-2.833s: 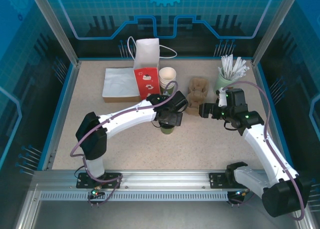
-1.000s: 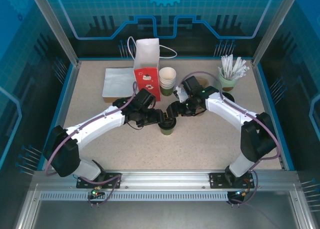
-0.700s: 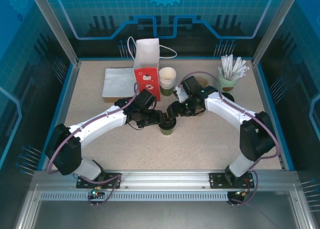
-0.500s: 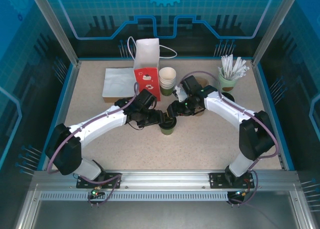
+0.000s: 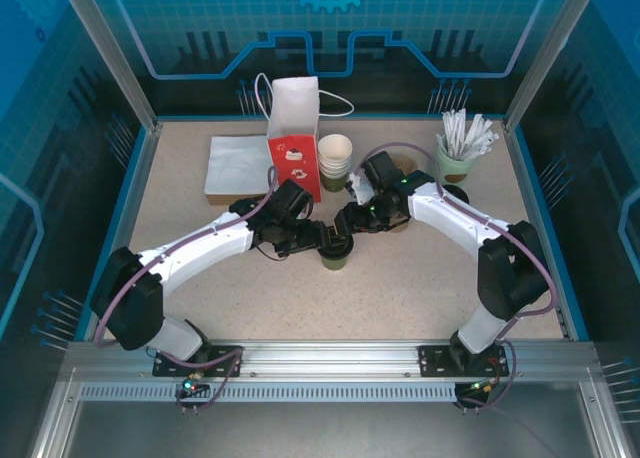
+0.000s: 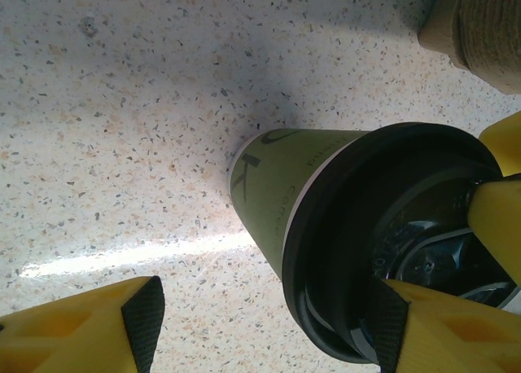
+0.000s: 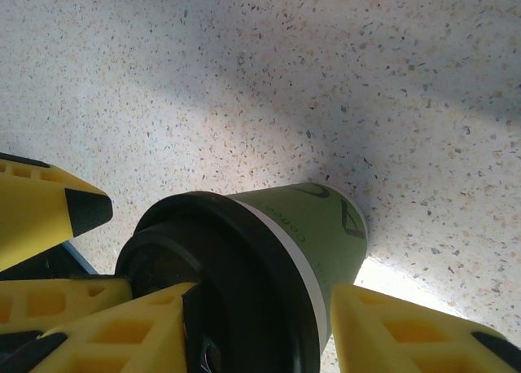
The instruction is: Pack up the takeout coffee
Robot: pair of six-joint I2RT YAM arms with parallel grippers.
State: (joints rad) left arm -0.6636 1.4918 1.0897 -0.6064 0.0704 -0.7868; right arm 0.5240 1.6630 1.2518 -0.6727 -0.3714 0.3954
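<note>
Upper centre, upright: paper bag, not yet loaded. Mid-frame, from left: left gripper, jaws part shut, one finger at the lid. From right: right gripper, straddling the lid, grip impossible to tell. Between them, on the table: takeout coffee, lidded, lifting and bagging left to do

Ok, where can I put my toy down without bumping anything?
The front strip of table between the coffee cup and the metal rail is bare. So is the patch between the flat white paper and the left arm. It is crowded along the back by the paper bag, and where both arms meet.
</note>
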